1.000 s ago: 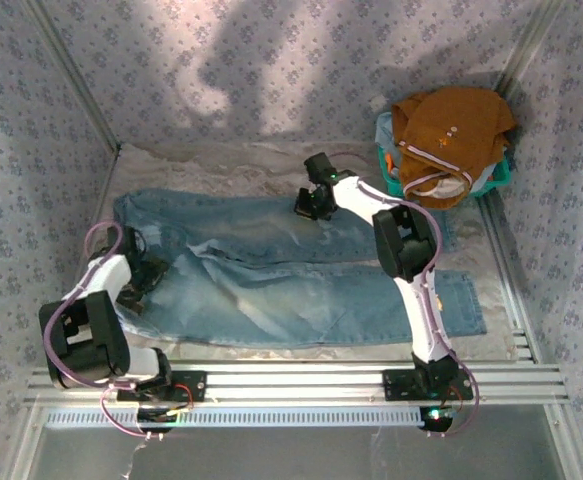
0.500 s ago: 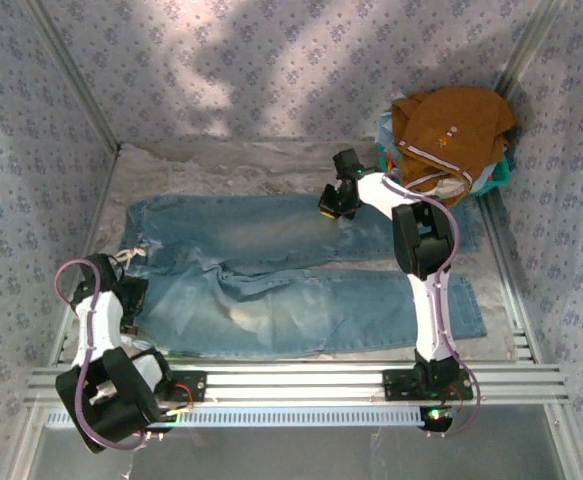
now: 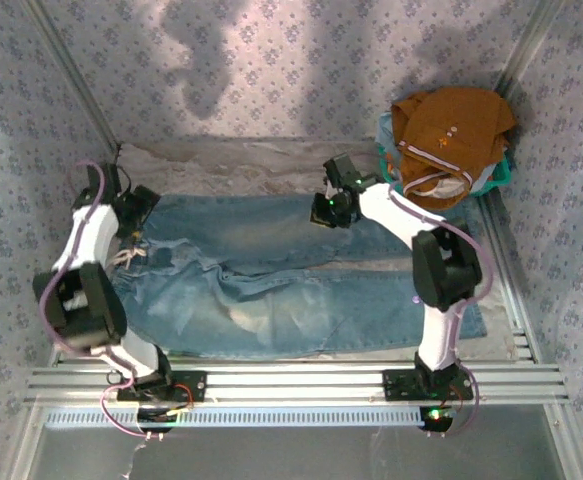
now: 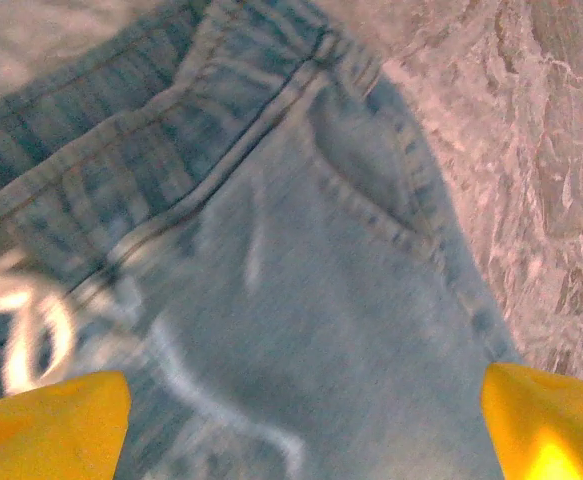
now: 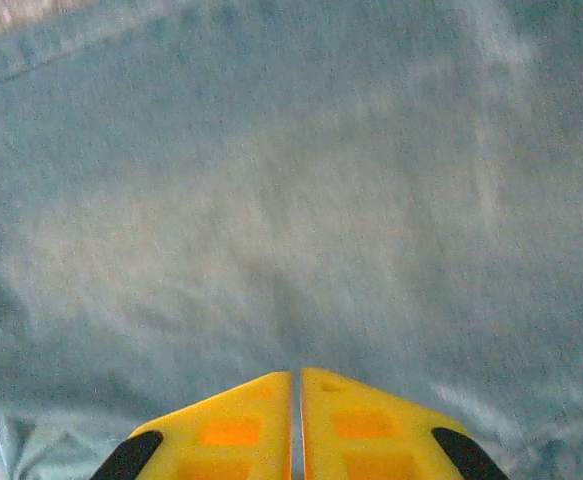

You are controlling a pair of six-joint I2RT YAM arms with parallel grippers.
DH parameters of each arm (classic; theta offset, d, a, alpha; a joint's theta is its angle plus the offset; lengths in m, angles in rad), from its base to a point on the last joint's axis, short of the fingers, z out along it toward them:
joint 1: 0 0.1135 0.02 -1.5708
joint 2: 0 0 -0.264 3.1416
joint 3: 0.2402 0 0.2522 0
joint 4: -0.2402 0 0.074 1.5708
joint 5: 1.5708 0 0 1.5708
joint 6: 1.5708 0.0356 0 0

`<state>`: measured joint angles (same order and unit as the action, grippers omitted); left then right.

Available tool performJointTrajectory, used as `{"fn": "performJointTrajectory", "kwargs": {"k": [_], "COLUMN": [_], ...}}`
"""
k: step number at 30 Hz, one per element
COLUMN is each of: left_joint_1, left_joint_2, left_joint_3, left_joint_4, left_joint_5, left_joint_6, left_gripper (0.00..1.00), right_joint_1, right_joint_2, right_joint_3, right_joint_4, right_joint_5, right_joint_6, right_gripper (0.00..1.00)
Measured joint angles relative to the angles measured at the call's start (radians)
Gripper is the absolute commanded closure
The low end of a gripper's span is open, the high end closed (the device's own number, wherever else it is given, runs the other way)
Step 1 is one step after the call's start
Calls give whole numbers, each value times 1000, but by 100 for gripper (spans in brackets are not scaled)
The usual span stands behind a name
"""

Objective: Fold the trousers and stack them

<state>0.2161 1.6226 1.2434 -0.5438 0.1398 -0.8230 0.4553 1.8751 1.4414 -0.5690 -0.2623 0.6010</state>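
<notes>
Top external view shows the trousers (image 3: 301, 270) lying flat mid-frame. At their left end the left gripper (image 3: 134, 212) hangs spread wide. At upper centre the right gripper (image 3: 328, 210) is pressed together.

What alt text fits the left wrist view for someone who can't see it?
Close view of the light blue denim trousers near the waistband and a pocket seam, seen between the wide-apart yellow fingertips of the open left pincer. White frayed threads lie at left; mottled table surface shows at right.

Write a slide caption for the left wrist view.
Left gripper, jaws wide open, above the trousers at the waistband corner and pocket seam, mottled table at right.
</notes>
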Motion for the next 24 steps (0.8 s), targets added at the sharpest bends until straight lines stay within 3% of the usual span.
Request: {"fn": "performJointTrajectory", "kwargs": {"k": [6, 10, 17, 24], "left_joint_1": [-2, 1, 41, 96], "left_joint_2": [366, 533, 620, 623], "left_joint_3": [244, 395, 539, 550], "left_joint_4": [48, 9, -8, 0], "left_joint_5": [37, 44, 68, 88], "left_joint_6": [46, 69, 81, 83], "left_gripper": [12, 13, 12, 0], "right_joint_1": [-41, -73, -115, -138], "right_joint_2": [-99, -105, -123, -206], "right_joint_3": [-228, -334, -417, -479], "right_joint_4": [17, 27, 36, 33], "right_joint_5": [0, 0, 3, 22], "right_joint_6": [-16, -19, -30, -41], "right_gripper": [90, 90, 90, 90]}}
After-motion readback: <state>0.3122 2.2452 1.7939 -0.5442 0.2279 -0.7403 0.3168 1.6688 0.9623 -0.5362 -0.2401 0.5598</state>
